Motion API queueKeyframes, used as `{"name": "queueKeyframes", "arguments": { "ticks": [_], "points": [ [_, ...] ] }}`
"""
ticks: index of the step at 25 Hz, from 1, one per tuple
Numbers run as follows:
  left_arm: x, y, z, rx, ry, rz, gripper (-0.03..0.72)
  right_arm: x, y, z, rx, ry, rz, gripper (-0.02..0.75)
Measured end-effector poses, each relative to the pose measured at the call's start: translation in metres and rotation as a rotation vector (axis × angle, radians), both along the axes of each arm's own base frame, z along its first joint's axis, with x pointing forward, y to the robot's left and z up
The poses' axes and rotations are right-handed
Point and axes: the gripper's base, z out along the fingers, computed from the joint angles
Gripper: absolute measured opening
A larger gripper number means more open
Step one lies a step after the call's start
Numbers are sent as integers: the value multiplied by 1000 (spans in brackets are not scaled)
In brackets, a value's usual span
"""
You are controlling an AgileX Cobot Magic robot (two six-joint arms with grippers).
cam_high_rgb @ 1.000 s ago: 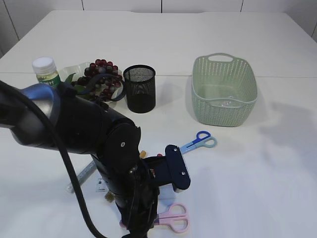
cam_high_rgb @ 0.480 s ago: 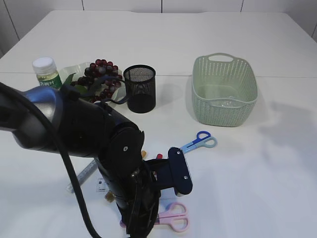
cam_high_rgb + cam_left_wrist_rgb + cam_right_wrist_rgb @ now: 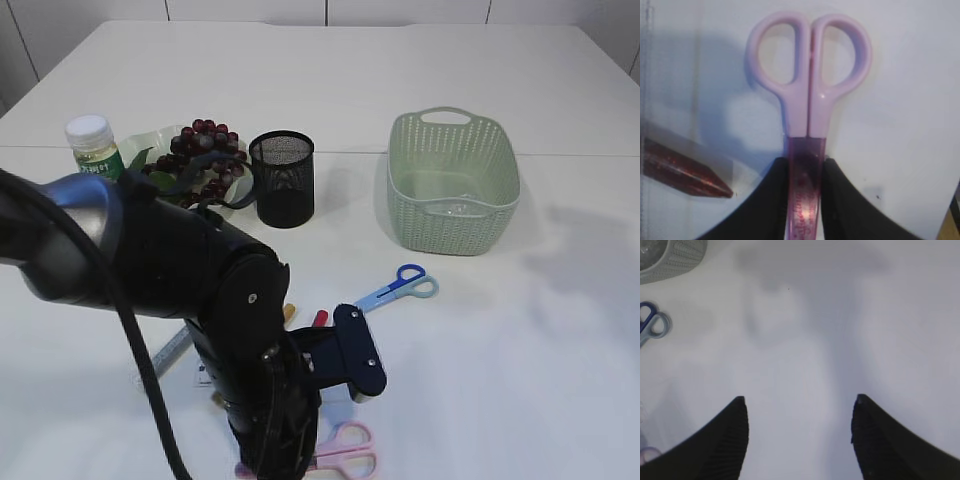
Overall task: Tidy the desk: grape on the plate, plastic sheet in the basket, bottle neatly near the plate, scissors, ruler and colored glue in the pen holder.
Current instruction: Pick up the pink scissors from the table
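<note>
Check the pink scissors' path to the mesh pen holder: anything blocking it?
Partly hidden. The left gripper is shut on the pink scissors near the table's front edge. The pen holder stands upright farther back with its mouth open, but the left arm covers much of the table between them in the exterior view.

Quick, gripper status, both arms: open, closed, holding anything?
Left gripper: shut on the pink scissors, fingers clamped on the blade cover.
Right gripper: open, empty, above bare table.
</note>
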Motion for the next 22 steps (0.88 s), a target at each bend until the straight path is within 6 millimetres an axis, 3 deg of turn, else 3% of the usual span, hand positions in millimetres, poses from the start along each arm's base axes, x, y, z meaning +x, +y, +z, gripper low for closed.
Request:
{"name": "queueKeyframes", "arguments": {
  "ticks": [22],
  "points": [
    [7, -14, 13, 16, 67, 27, 127, 0, 0, 0, 0, 0, 0, 507]
  ]
}}
